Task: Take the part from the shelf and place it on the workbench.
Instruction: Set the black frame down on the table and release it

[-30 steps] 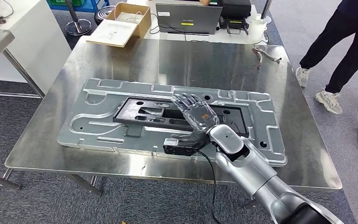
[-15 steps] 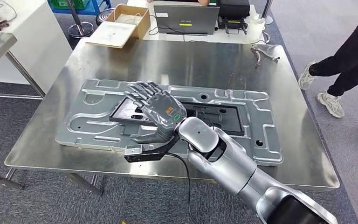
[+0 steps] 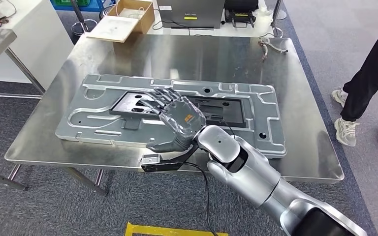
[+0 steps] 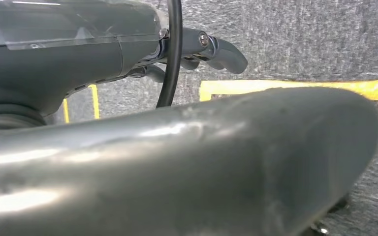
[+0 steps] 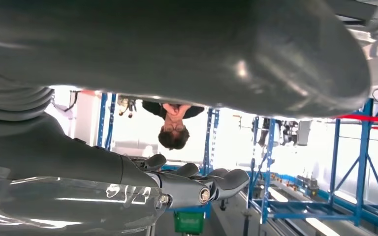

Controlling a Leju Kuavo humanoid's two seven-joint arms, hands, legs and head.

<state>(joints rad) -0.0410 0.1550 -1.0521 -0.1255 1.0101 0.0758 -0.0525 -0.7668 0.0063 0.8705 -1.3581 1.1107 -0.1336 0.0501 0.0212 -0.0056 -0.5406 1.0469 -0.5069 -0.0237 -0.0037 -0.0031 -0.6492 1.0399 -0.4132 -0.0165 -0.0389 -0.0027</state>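
The part, a large grey pressed-metal panel (image 3: 103, 101) with a black insert (image 3: 221, 109) in its middle, lies flat on the steel workbench (image 3: 305, 147). My right hand (image 3: 177, 120) hovers over the panel's near middle, palm down and fingers spread, holding nothing. In the right wrist view the right hand's fingers (image 5: 211, 184) stretch out with nothing in them. The left wrist view has my left hand (image 4: 177, 162) hanging over grey carpet, its fingers (image 4: 216, 49) extended and nothing in it.
At the bench's far edge stand a cardboard box (image 3: 128, 17) and a laptop (image 3: 191, 12), with a small metal bracket (image 3: 273, 46) nearby. A person's legs (image 3: 369, 73) are at the right. A white table (image 3: 24, 34) stands at the left. Yellow floor tape (image 3: 177, 230) lies near me.
My right hand has risen and shifted over the panel's middle. The camera has shifted slightly; the panel stays put.
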